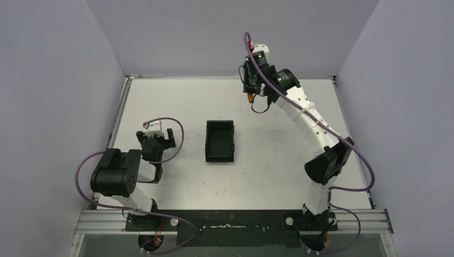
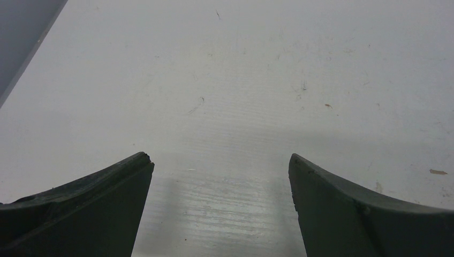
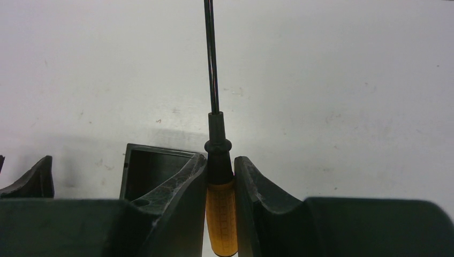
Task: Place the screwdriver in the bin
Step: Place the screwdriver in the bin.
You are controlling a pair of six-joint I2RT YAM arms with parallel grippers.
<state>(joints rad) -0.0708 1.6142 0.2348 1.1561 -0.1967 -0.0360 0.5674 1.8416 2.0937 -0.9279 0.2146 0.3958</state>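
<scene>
Nearest you, left of the bin (image 1: 207,143), your left gripper (image 2: 221,160) hangs over the table (image 2: 241,80), jaws spread wide with nothing between them. Beyond the bin's far right corner, well apart from it, your right gripper (image 3: 220,160) grips the screwdriver (image 3: 221,214) by its orange handle. The black shaft juts straight out past the fingertips.
</scene>
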